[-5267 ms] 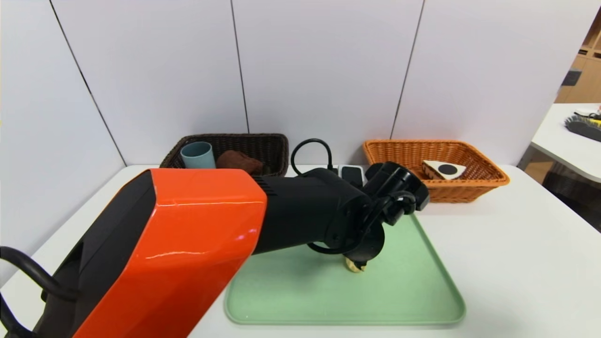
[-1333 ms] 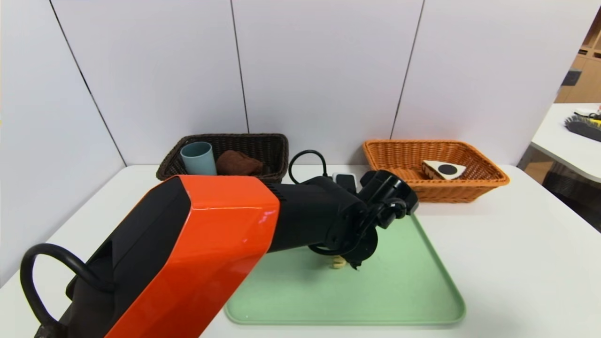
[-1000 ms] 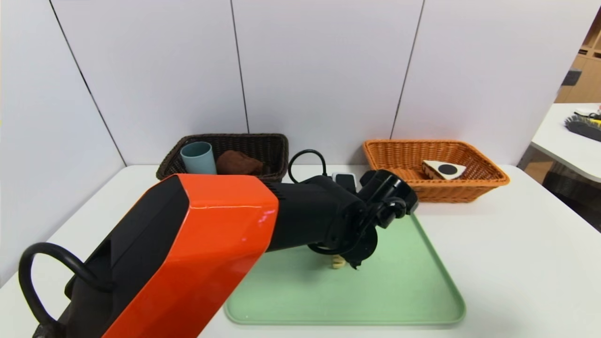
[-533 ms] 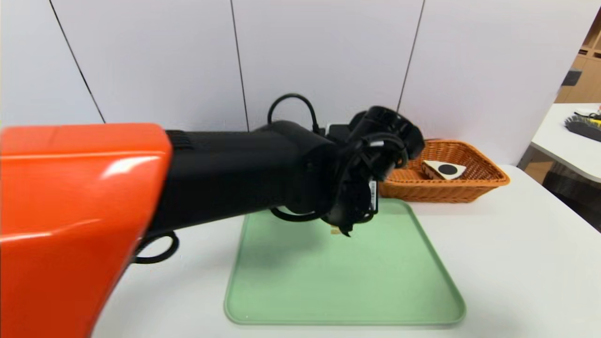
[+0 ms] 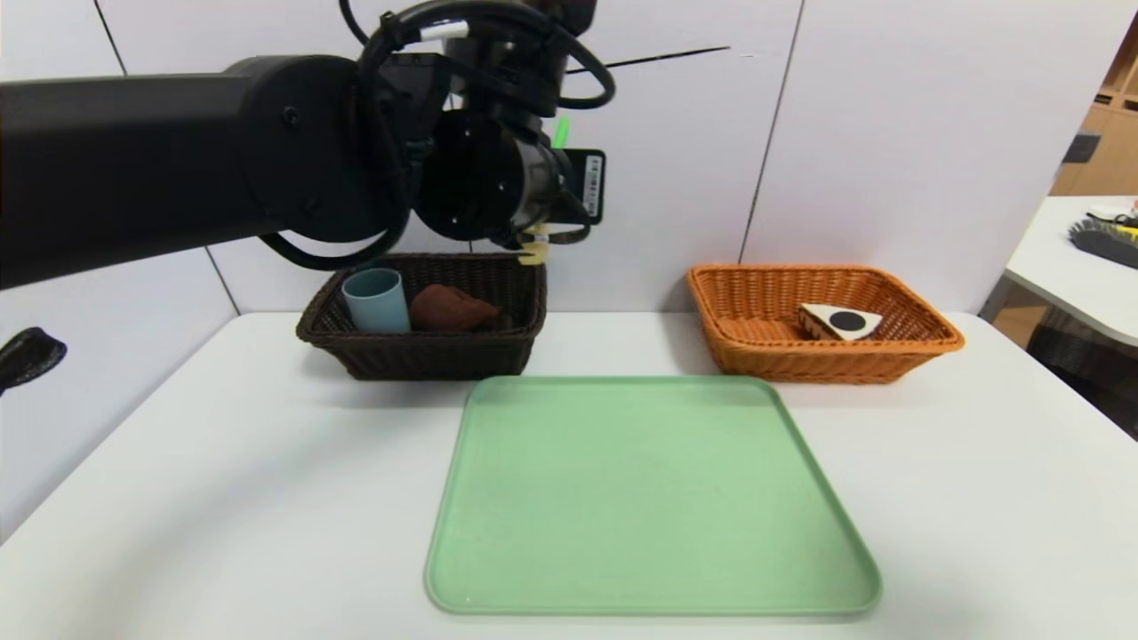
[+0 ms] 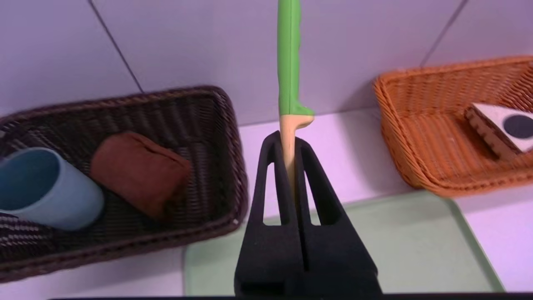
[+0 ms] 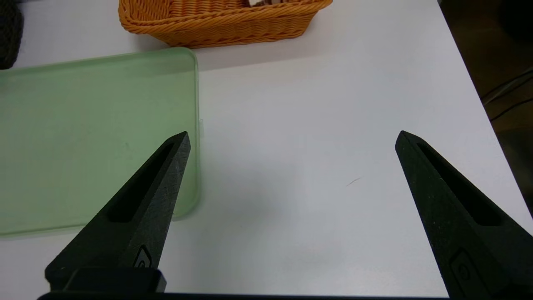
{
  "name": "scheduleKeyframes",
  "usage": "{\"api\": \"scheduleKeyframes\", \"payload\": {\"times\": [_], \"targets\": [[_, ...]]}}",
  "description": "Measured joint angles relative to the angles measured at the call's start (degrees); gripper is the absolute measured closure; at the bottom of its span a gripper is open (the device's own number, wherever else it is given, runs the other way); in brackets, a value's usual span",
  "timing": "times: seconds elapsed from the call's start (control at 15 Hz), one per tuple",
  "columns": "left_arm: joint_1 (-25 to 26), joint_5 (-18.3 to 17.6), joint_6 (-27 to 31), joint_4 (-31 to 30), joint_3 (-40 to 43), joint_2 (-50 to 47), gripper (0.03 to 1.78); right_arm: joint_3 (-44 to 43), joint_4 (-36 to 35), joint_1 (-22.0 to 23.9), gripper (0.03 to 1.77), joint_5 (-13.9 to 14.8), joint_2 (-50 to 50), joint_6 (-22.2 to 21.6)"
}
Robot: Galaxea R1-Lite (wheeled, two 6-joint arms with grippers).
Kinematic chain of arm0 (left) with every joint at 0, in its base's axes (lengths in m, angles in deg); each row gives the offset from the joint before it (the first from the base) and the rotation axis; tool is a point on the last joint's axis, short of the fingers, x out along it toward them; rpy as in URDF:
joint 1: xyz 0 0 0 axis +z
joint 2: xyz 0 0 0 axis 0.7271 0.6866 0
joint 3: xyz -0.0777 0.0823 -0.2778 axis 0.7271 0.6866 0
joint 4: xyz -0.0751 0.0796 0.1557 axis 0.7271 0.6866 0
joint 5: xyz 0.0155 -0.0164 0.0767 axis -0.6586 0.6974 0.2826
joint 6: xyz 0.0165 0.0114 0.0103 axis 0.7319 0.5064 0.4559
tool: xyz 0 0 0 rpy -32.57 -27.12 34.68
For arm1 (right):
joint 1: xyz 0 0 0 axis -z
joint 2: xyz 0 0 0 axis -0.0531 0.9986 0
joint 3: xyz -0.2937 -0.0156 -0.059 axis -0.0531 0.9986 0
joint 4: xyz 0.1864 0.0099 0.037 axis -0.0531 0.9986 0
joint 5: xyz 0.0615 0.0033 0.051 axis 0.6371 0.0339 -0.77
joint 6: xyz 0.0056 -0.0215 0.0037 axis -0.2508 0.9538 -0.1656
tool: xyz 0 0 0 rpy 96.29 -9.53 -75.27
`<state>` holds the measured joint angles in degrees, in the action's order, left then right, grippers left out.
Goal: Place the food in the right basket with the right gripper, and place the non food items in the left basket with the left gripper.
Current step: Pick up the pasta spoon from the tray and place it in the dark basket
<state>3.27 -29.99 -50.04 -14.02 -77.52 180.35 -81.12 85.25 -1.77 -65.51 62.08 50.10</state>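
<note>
The left gripper [image 6: 288, 143] is hanging high above the far part of the desk [image 5: 978, 498], just over the right end of the left basket [image 5: 427, 356], its jaws pinched tight on the pale yellow neck of the slotted spoon [image 6: 290, 62]. The head view is hiding most of this grip behind the black wrist, showing only a scrap of yellow and a sliver of green; the left wrist view is making it plain, with the green handle sticking out past the fingertips toward the wall, while the spoon's bowl is lying out of sight. In the dark left basket the blue-grey cup [image 5: 375, 300] is lying at the left end and the rolled brown towel [image 5: 452, 308] is sitting just beside it. The cake slice [image 5: 840, 321] is resting pale side up, black dot showing, in the orange right basket [image 5: 827, 356]. The right gripper [image 7: 291, 139] is appearing only in its own wrist view, jaws spread wide and holding nothing, above bare desk just right of the green tray [image 5: 649, 498].
</note>
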Motion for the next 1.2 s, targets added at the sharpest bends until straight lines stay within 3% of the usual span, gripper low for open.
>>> {"api": "scheduleKeyframes", "payload": {"times": [0.27,0.53,0.93,1.2], "targets": [[4.43,-2.62,0.27,-5.90,3.89,0.22,1.76,-0.51,0.00,0.00,0.10,-0.02,-0.24,-0.09],[6.28,-4.33,3.74,-17.41,17.58,-1.24,1.76,-1.78,0.16,0.00,0.10,-0.02,-0.29,-0.09],[11.61,-13.36,20.00,-42.61,36.96,-4.61,1.76,-2.12,0.24,0.00,0.10,-0.02,-0.57,-0.09],[16.75,-25.14,26.28,-48.57,41.48,-5.79,1.76,-1.90,0.51,0.00,0.10,-0.11,-1.34,-0.09]]}}
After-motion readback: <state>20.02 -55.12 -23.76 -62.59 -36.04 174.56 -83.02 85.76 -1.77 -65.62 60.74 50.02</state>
